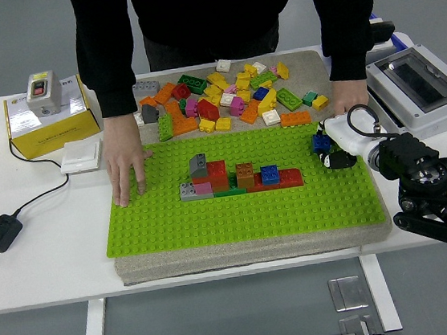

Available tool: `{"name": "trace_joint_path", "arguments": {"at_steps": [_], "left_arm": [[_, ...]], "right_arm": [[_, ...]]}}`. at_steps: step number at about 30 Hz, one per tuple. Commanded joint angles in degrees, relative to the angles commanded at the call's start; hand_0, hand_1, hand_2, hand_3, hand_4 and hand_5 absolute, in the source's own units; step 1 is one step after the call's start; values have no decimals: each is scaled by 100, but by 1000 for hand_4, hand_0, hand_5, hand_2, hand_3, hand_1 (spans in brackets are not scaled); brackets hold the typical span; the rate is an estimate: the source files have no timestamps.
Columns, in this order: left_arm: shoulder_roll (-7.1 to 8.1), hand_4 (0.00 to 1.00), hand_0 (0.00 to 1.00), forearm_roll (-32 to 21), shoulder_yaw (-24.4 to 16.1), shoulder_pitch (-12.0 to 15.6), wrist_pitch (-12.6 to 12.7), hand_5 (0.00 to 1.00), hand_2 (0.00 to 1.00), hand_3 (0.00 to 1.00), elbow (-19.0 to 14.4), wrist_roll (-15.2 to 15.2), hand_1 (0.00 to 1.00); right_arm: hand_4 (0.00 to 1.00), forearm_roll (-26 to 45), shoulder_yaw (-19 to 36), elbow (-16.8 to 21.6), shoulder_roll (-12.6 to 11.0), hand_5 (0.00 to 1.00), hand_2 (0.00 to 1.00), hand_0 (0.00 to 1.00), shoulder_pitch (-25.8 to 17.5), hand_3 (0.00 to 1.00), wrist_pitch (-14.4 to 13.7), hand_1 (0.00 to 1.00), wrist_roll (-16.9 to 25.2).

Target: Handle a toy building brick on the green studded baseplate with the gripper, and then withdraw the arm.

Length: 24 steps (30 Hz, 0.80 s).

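Head view takes in one green studded baseplate (244, 205) on a grey pad (217, 257) at the frame's centre, on the white table (48, 260). At the plate's right edge, the right hand (336, 148) has its black fingers (341, 136) curled round a small blue brick (320, 145); most of the brick's top is in view. Only this one robot arm shows, coming in from the lower right.

One low built cluster (236, 176) of red, grey, pink, orange and blue bricks sits mid-plate. Loose bricks (228, 98) lie heaped along the pad's top, too jumbled to count.

A person stands at the top, cut off above the chest, one hand (124, 167) flat on the plate's upper left, the other hand (349, 103) on the pad at the plate's upper right corner.

At the upper left, a yellow box (45, 127) carries print too small to read, with a grey switch unit (44, 92) on top. One clear-lidded enclosure (418, 85) lies at the right edge, and a black adapter (1, 232) at the left.
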Motion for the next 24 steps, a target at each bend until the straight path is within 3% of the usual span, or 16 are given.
{"name": "trace_joint_path", "arguments": {"at_steps": [11,17,24], "left_arm": [[6,128,712,24,-26,-1,-2,689,631,664,0,11,674],[7,128,711,37,-31,0,-4,690,631,665,0,15,673],[14,128,711,58,-47,-4,-5,689,630,664,0,19,673]], "right_arm": [[452,128,124,1090,-230,363,545,60,-76,619,177,174,-216],[448,411,159,1706,-233,365,544,58,-74,619,234,169,-279],[449,468,196,1780,-94,365,544,58,-17,619,248,170,-304]]}}
